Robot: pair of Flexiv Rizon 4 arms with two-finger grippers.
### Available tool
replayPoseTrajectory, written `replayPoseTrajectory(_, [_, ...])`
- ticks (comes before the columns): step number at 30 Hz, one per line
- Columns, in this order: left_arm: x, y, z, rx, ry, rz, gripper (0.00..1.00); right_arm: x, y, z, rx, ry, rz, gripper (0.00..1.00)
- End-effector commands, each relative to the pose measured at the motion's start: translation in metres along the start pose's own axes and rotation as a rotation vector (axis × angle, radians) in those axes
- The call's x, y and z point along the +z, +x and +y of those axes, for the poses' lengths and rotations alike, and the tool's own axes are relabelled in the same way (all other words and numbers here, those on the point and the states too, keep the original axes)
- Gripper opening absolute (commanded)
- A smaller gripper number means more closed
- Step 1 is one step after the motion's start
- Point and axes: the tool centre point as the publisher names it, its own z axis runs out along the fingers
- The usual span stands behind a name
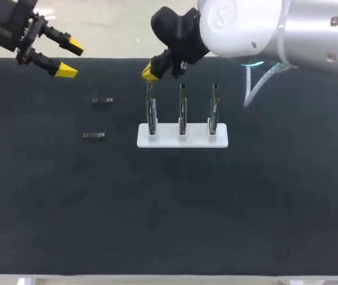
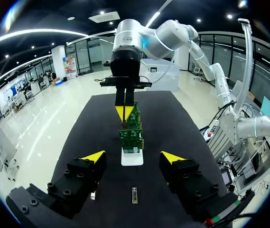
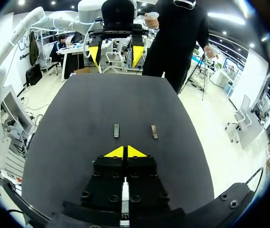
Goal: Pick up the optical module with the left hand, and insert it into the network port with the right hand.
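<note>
on the black worktop point(image 1: 169, 208), our left arm point(image 1: 5, 27) hangs over the far left corner, and the left jaws stand wide open, yellow tips well apart, with nothing between them. just right of them two optical modules lie flat and untouched, one point(image 1: 103, 101) farther back and one point(image 1: 93, 136) nearer the front, apart from each other. in the left wrist view one module point(image 2: 134, 195) lies ahead of the open jaws, between the fingers' lines. further right a white holder point(image 1: 169, 141) carries three upright circuit boards in a row: left point(image 1: 151, 113), middle point(image 1: 182, 111), right point(image 1: 214, 111). our right arm point(image 1: 258, 27) comes in from the right corner and reaches past the middle. the right jaws are closed, yellow tips together, just above the left board's top edge; we cannot tell whether they touch it.
</note>
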Motion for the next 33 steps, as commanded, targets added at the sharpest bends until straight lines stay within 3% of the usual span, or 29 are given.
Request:
replayPoseTrajectory(1, [0.000, 0.000, 0.000, -0.001, -0.001, 0.003, 1.00, 0.004, 0.002, -0.001, 0.000, -0.001, -0.004, 0.00])
replayPoseTrajectory(33, [0.000, 0.000, 0.000, -0.001, -0.001, 0.003, 1.00, 0.017, 0.014, -0.002, 0.002, -0.008, -0.013, 0.00])
